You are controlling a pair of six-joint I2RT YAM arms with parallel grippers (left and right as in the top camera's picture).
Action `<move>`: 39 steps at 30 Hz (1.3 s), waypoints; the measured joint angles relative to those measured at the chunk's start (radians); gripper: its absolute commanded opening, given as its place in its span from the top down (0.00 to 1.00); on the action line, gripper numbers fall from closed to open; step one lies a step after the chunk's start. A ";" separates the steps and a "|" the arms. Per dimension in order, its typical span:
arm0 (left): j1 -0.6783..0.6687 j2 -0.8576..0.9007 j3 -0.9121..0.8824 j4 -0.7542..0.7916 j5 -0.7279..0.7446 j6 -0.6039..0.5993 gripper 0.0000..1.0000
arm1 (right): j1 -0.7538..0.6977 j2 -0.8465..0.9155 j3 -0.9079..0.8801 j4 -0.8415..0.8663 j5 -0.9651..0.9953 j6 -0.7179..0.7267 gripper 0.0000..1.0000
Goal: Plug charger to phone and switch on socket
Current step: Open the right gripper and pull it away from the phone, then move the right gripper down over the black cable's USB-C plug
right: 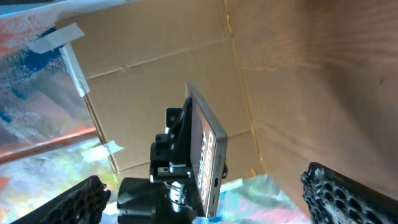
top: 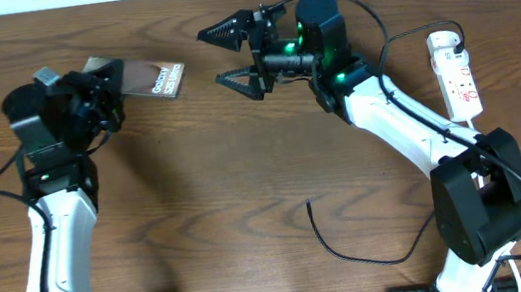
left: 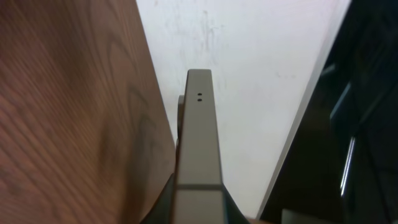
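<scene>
The left hand [top: 115,89] is clamped on the phone [top: 159,78], a dark glossy slab with white lettering, whose long axis points at the right hand [top: 226,56]. That hand hangs just beyond the phone's free end, jaws wide apart and holding nothing. The charger [top: 326,245] lies loose on the bench [top: 243,168], well in front of it near the right arm's base, with 1 end free

Phone [top: 156,78] left; socket [top: 456,75] right; charger [top: 351,258] front-centre.

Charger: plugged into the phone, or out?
Out. The charger ends loose on the table, apart from the phone in the left gripper.
</scene>
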 measured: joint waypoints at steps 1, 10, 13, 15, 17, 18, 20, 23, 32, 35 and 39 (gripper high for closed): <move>0.014 0.000 0.000 0.000 0.023 0.020 0.93 | -0.006 0.000 0.000 0.000 0.000 -0.016 0.01; 0.089 0.000 0.000 0.077 0.293 0.227 0.93 | -0.050 0.000 0.000 -0.039 0.000 -0.339 0.01; 0.088 0.000 0.000 0.115 0.407 0.296 0.93 | -0.051 0.000 0.000 -0.130 0.000 -0.476 0.01; 0.088 0.000 0.000 0.129 0.486 0.339 0.92 | -0.051 0.001 -0.002 -0.251 0.002 -0.600 0.01; 0.088 0.000 0.000 0.129 0.527 0.364 0.93 | -0.051 -0.002 0.003 -0.400 0.031 -0.695 0.01; 0.088 0.000 0.000 0.126 0.542 0.373 0.93 | -0.051 -0.002 0.003 -0.459 0.055 -0.739 0.01; 0.088 0.000 0.000 0.130 0.571 0.397 0.93 | -0.051 -0.001 0.003 -0.554 0.105 -0.815 0.01; 0.088 0.000 0.000 0.129 0.609 0.438 0.93 | -0.051 -0.005 0.002 -0.646 0.190 -0.902 0.01; 0.089 0.000 0.000 0.129 0.666 0.514 0.93 | -0.051 -0.125 0.002 -0.858 0.432 -1.039 0.01; 0.089 0.000 0.000 0.128 0.671 0.521 0.93 | -0.051 -0.191 0.003 -0.979 0.517 -1.056 0.01; 0.089 0.006 0.000 0.129 0.675 0.524 0.93 | -0.050 -0.242 0.004 -1.132 0.618 -1.069 0.02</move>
